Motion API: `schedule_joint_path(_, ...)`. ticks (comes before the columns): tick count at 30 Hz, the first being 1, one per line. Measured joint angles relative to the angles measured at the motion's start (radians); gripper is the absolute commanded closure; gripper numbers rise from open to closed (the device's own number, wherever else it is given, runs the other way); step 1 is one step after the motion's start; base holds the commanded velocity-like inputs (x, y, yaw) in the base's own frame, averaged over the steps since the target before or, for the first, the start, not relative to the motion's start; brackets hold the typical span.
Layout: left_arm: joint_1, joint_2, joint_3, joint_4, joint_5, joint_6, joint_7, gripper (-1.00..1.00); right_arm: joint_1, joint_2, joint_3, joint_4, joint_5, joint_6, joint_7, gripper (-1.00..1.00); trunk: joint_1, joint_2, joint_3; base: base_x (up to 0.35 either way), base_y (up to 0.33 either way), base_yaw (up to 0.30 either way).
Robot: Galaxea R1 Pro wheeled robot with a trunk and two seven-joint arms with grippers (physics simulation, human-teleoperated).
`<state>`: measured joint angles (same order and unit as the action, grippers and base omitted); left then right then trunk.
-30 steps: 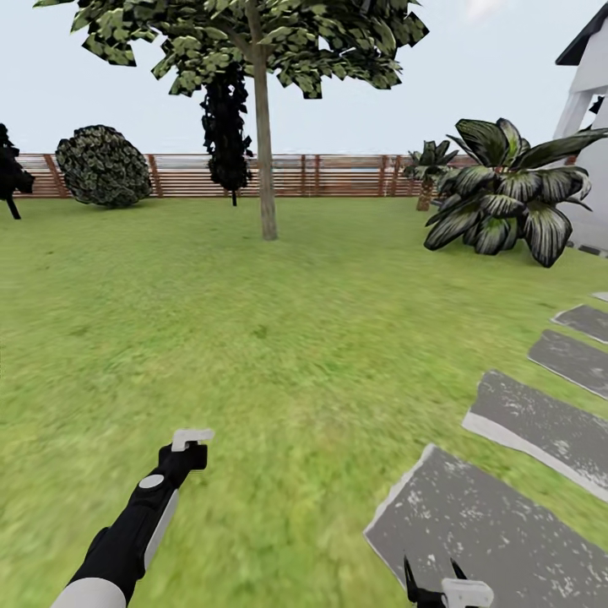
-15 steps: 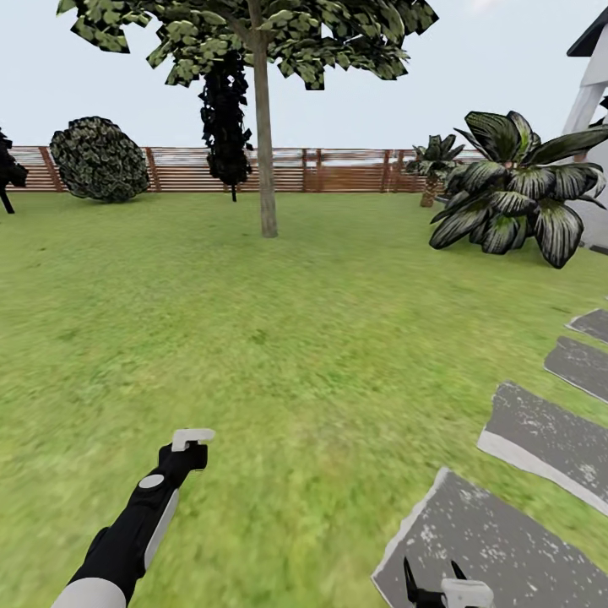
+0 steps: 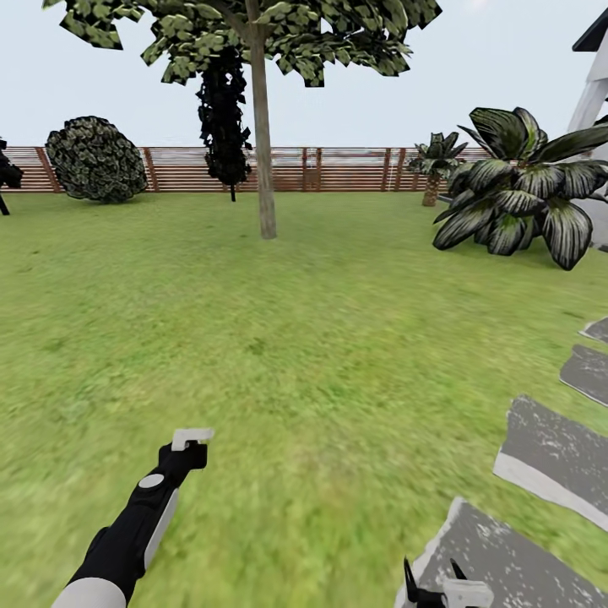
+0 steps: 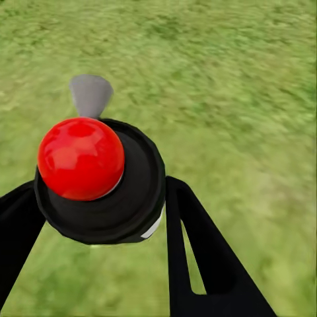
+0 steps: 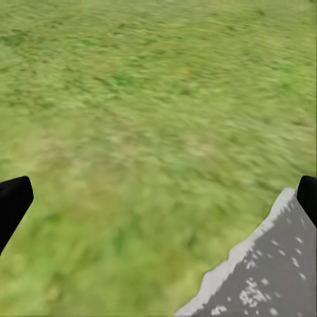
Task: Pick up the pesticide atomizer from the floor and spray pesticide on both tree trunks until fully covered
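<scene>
one tree: standing mid-lawn ahead, its tree trunk [image 3: 263,152] rising bare and straight, ragged foliage [image 3: 253,34] spreading up top
left gripper [image 4: 99,218]: sitting closed around the pesticide atomizer [image 4: 99,178], dark fingers [image 4: 198,257] pressing its black body from both sides, red knob and grey nozzle pointing at the grass
head view: left gripper [image 3: 187,447] reaching forward low over the lawn, its own white part showing at the tip
right gripper [image 3: 435,583]: hanging at the bottom edge, fingers spread wide, gripping nothing; in the right wrist view its two dark tips sitting at opposite edges over grass and a paving slab [image 5: 264,277]
lawn [image 3: 295,321]: running green to the brown slat fence [image 3: 338,169]
round bush [image 3: 95,160]: sitting far left by the fence
broad-leaf plant [image 3: 523,194]: growing at the right
grey pavers [image 3: 549,447]: lying along the right side
</scene>
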<state>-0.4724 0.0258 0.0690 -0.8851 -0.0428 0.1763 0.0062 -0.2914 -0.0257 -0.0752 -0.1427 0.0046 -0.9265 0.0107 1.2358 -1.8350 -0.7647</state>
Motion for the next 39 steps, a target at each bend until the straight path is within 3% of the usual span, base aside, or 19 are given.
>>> schedule_joint_path(39, 0.000, 0.000, 0.001, -0.004, 0.000, 0.000, 0.000, 1.00, 0.000, 0.000, 0.000, 0.000, 0.000, 0.000, 0.000, -1.00, 0.000, 0.000, 0.000, 0.341, 0.000, 0.000)
